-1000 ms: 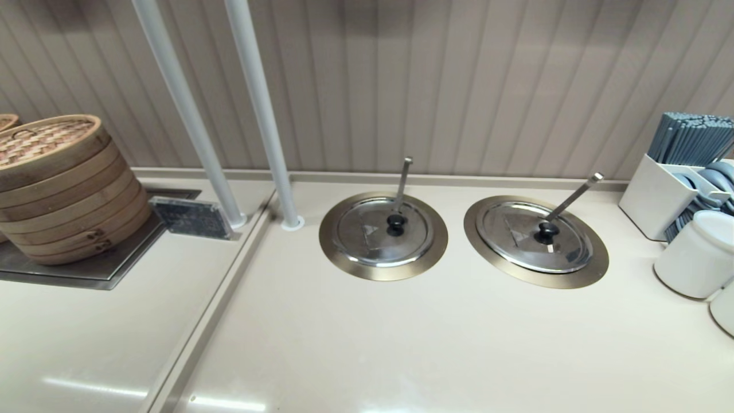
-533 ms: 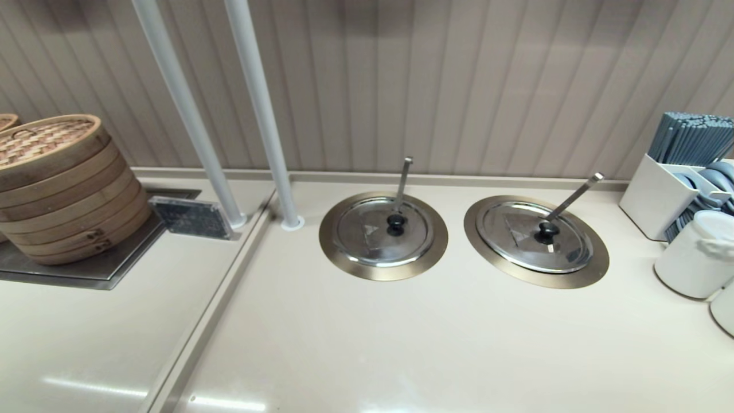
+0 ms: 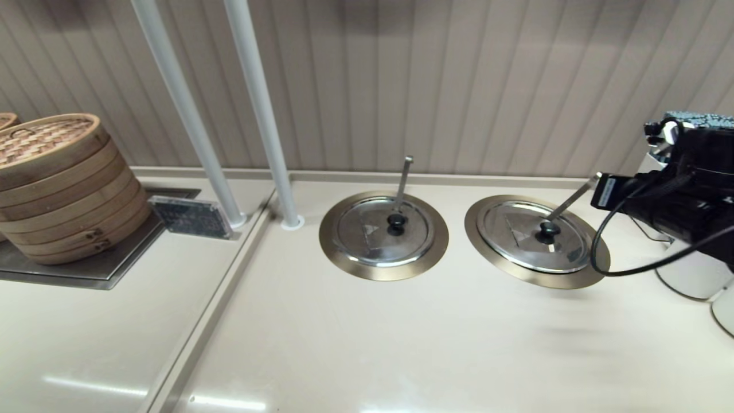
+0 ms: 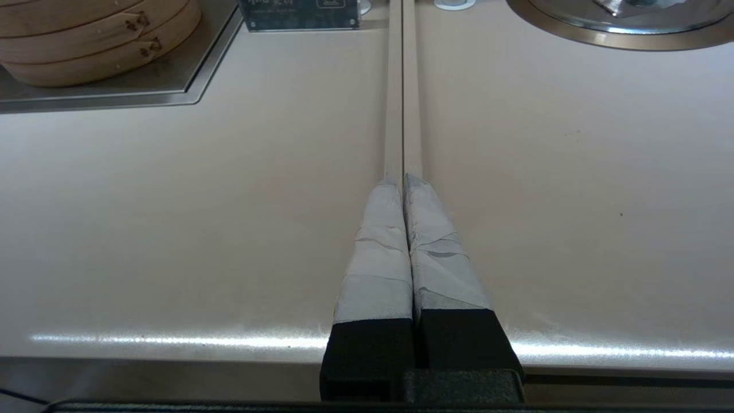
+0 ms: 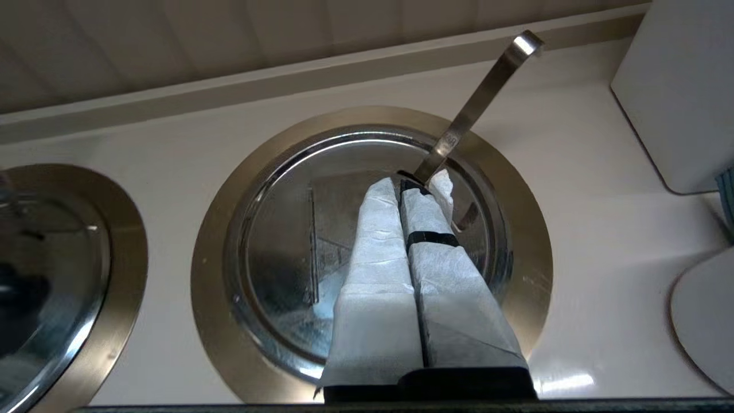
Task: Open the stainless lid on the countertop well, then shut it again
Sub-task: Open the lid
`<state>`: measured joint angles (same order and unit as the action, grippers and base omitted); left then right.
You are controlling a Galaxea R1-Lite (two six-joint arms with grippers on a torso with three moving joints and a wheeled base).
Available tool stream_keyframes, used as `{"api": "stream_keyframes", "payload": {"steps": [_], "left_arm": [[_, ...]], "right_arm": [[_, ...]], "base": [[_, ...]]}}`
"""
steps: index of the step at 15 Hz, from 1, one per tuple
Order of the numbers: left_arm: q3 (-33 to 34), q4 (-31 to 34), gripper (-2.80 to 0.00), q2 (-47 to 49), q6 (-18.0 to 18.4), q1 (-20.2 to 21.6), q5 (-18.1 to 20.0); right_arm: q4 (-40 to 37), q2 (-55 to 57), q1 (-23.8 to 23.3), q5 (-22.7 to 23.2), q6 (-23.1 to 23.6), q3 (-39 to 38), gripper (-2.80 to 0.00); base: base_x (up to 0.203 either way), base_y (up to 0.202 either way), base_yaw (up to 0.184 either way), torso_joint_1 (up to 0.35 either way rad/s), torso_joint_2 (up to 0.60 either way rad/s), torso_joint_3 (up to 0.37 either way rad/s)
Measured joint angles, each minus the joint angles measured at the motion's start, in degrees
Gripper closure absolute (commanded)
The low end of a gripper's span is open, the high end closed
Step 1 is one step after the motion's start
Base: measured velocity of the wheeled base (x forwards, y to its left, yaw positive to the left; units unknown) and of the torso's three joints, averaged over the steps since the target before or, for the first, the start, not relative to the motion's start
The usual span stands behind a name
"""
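The stainless lid (image 3: 530, 238) lies flat and closed on the countertop well, whose brushed ring (image 3: 593, 269) frames it. Its black knob (image 3: 547, 231) sits beside the slanted ladle handle (image 3: 573, 198). My right arm (image 3: 682, 201) reaches in from the right, just beyond the ring. In the right wrist view my right gripper (image 5: 399, 183) is shut and empty, hovering over the lid (image 5: 281, 229) with its tips near the foot of the ladle handle (image 5: 481, 97); the knob is hidden behind the fingers. My left gripper (image 4: 403, 179) is shut and parked over the counter's front edge.
The twin lid (image 3: 378, 232) with an upright ladle handle (image 3: 403, 183) sits to the left. White canisters (image 3: 691, 272) stand right of the well. Two white poles (image 3: 261, 115), a small sign (image 3: 192, 218) and bamboo steamers (image 3: 57, 183) stand at the left.
My right arm has come into the head view from the right and now covers the cutlery holder beside the well. Both lids lie as before.
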<state>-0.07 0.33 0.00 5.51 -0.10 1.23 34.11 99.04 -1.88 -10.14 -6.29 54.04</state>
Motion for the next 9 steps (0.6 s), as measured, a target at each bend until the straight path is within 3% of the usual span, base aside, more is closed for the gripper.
{"api": "stream_keyframes", "payload": {"steps": [4, 9], "left_arm": [[0.0, 0.0, 0.00, 0.0, 0.0, 0.0, 0.0], [0.0, 0.0, 0.00, 0.0, 0.0, 0.0, 0.0]], "right_arm": [[2.0, 13.8, -1.2, -1.1, -1.4, 12.6, 0.00], [5.2, 22.7, -1.3, -0.9, -0.2, 17.6, 0.00]], "base": [[0.000, 0.000, 0.000, 0.000, 0.00, 0.000], [0.000, 0.000, 0.000, 0.000, 0.00, 0.000]]}}
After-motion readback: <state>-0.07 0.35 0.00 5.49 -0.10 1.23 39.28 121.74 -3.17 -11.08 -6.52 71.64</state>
